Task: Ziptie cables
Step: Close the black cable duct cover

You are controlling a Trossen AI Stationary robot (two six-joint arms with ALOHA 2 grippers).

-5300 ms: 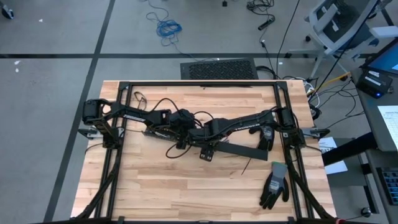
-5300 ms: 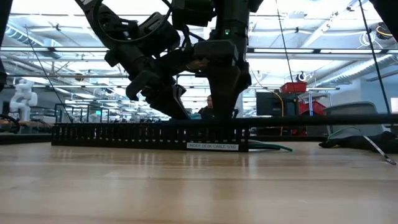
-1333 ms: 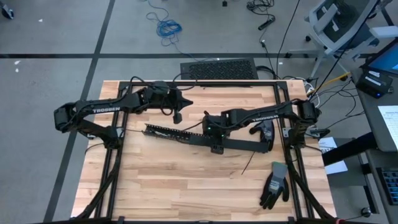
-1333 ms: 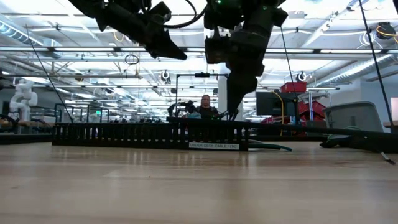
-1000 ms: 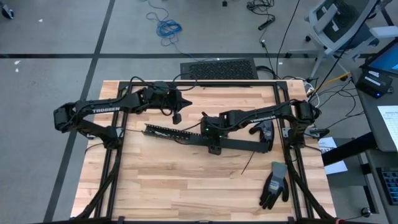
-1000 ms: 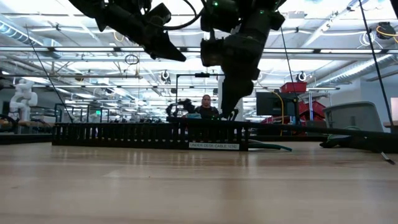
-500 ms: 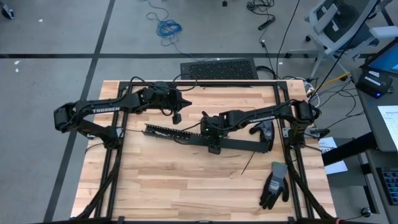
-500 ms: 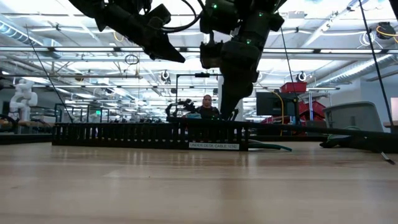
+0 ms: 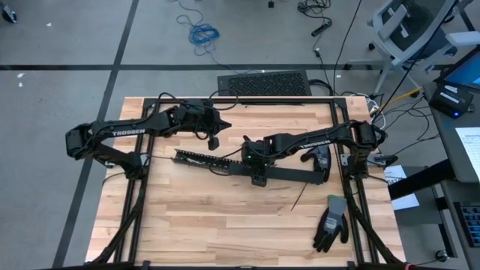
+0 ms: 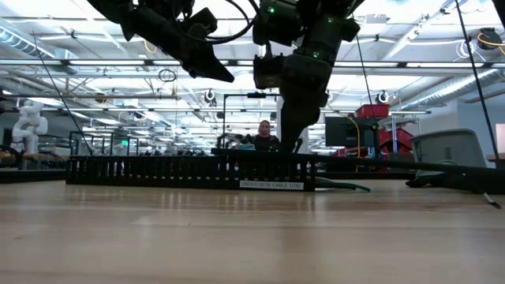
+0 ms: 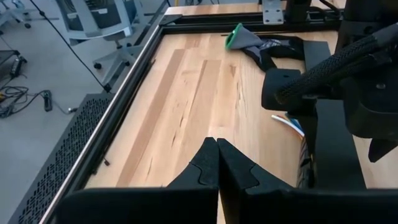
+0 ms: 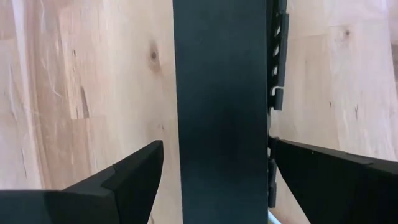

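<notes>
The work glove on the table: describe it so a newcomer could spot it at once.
Start from the light wooden table and follow its right side toward the near corner, past the long black slotted cable tray. There lies a dark knitted work glove, fingers pointing to the near edge. Its green cuff marks it out from the black hardware around it.

Cables (image 11: 287, 122): white and blue bits beside black tray.

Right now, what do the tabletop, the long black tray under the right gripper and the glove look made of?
Tabletop: pale wood, smooth satin finish; plank seams, grain and a knot show in the wrist views. Cable tray: looks like matte black plastic or painted metal, slotted comb-like wall; which one is unclear. Glove: grey knit fabric with darker, probably rubber-coated fingers and palm, green cuff edge.
</notes>
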